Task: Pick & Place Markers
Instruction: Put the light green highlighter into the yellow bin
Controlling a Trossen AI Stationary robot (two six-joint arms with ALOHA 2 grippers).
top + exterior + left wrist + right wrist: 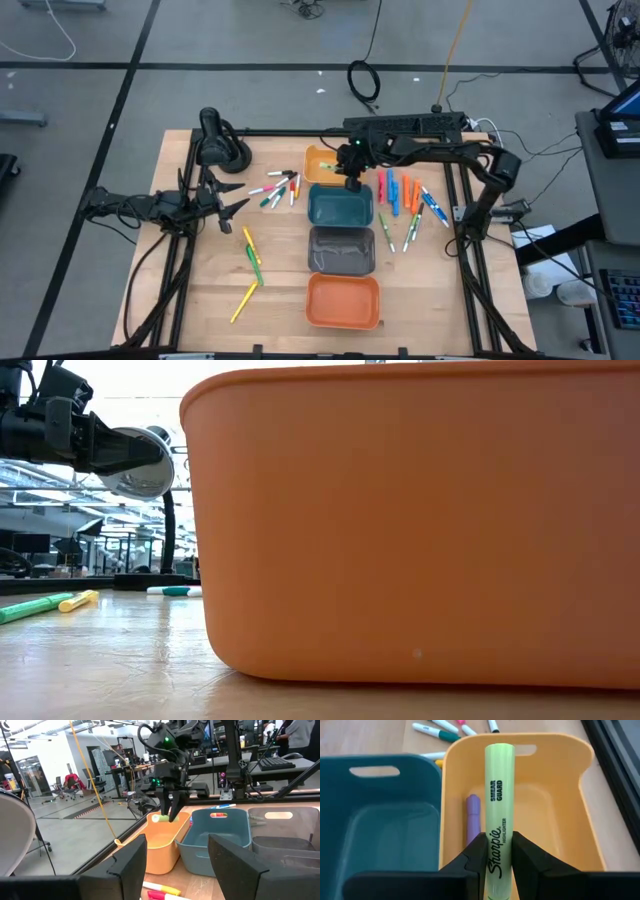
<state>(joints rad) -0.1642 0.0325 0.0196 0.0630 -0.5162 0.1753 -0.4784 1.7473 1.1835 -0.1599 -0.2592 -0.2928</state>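
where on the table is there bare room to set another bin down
Bare wood lies along the table's front-left part, beyond the yellow marker, and at front right beside the orange bin. It is crowded left of the teal bin, around the marker cluster, and right of it, where the orange and blue markers lie.

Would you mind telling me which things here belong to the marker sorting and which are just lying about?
Job:
- green highlighter in the right gripper, over the light orange bin
- purple marker in that bin
- loose markers on the table
- teal bin, grey bin, orange bin

Lying about:
- power strip
- yellow cable
- waiting left gripper, open
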